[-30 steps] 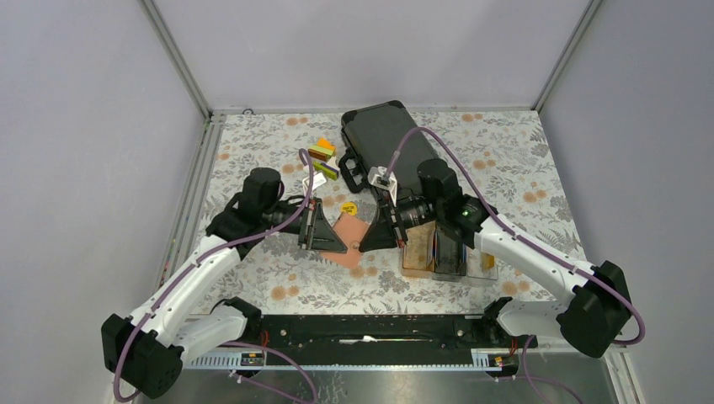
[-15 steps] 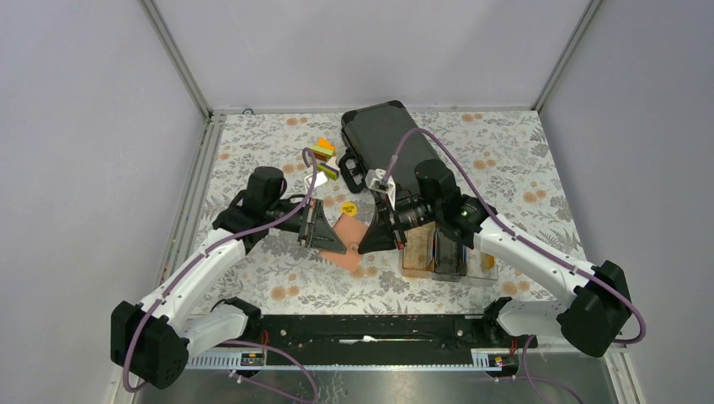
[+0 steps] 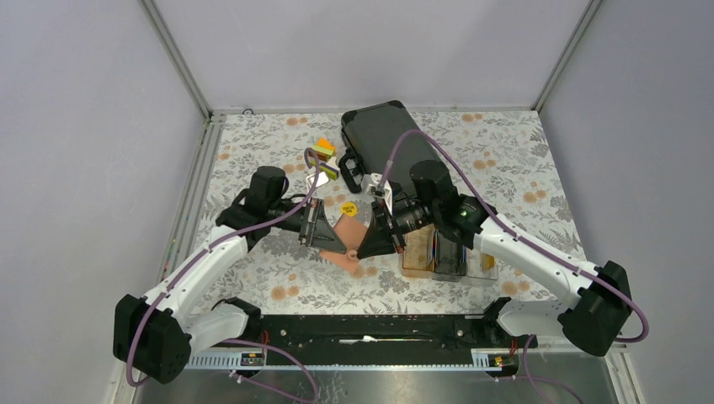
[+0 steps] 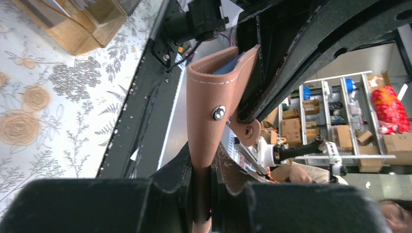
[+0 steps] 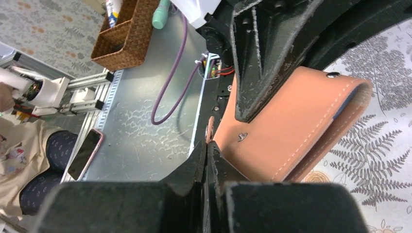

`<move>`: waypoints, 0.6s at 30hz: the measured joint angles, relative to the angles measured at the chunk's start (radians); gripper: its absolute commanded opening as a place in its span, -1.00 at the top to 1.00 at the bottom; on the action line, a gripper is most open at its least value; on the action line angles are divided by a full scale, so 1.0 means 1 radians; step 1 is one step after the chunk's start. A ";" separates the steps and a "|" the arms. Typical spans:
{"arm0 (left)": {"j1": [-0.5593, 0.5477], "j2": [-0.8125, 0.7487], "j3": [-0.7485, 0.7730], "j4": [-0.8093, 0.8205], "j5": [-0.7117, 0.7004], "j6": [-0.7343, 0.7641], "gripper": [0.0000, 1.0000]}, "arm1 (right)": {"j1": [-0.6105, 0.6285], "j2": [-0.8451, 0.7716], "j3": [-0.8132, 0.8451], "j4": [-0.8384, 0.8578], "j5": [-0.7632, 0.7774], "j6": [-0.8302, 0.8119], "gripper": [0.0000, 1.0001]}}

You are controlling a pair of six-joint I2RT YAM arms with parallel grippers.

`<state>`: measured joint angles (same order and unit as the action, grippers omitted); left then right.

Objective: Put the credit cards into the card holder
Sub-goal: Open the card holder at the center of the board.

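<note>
White links (image 3: pixel 198 269), black joints (image 3: pixel 594 307), purple cables (image 3: pixel 438 139) on both arms; left claw (image 3: pixel 339 247) and right claw (image 3: pixel 362 250) black.

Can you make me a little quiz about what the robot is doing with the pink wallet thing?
1. True or false: the card holder lies on the table with nothing touching it.
2. How many claws are gripping it? A: none. B: one. C: two.
3. Fill the gap: the round disc on the table just behind the card holder is coloured ____.

Key
1. False. It is being held.
2. C. The left claw pinches one side. The right claw is shut on the snap tab.
3. Yellow.
</note>
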<state>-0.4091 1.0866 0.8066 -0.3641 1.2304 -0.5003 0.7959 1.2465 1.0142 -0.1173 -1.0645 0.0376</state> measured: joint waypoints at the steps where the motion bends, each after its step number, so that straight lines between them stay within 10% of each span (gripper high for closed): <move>1: 0.000 -0.001 0.000 -0.001 -0.008 0.003 1.00 | 0.001 0.000 0.000 -0.003 0.012 0.000 0.40; 5: 0.019 -0.079 -0.023 0.000 -0.223 0.030 1.00 | 0.024 -0.035 -0.004 -0.001 0.129 0.059 -0.12; 13: 0.029 -0.449 -0.164 0.021 -0.718 0.004 1.00 | 0.050 -0.188 -0.130 0.286 0.449 0.338 0.14; 18: 0.023 -0.458 -0.204 0.016 -0.825 -0.018 1.00 | 0.097 -0.035 -0.120 0.316 0.643 0.456 -0.21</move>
<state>-0.3859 0.6289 0.6022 -0.3485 0.4057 -0.5179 0.8928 1.2118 0.8940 0.1986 -0.4217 0.4934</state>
